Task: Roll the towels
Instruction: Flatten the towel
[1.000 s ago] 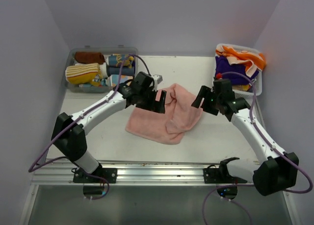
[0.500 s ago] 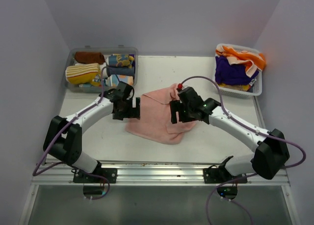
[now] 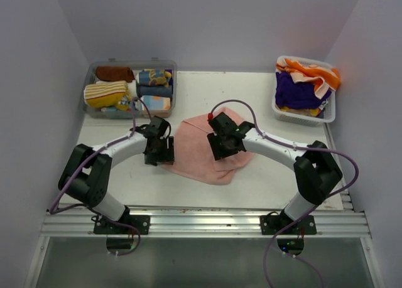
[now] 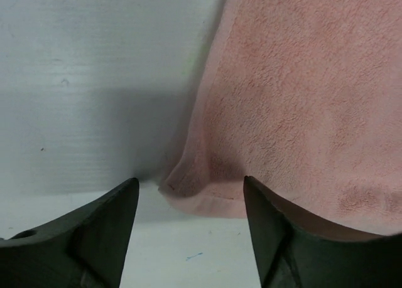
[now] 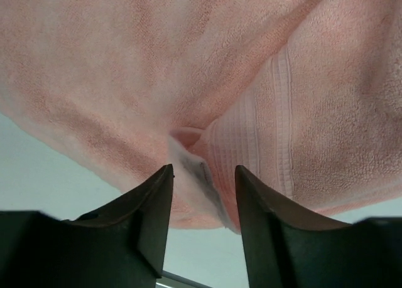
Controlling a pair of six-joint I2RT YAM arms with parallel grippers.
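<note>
Top external view: a white table (image 3: pixel 251 93) sits in a booth with plain pale lavender walls (image 3: pixel 207 24), a metal rail (image 3: pixel 201 222) along its near edge. A crumpled pink towel (image 3: pixel 198 157) lies flat on the middle of the table. At the back left, a clear bin (image 3: pixel 132 63) holds rolled towels (image 3: pixel 107 93). At the back right, a white basket (image 3: pixel 330 109) holds an orange towel (image 3: pixel 314 71) on a purple towel (image 3: pixel 298 93). The left gripper (image 3: pixel 160 151) is low at the pink towel's left corner, jaws spread either side of it. The right gripper (image 3: pixel 223 144) is over the towel's middle, jaws parted around a raised fold.
</note>
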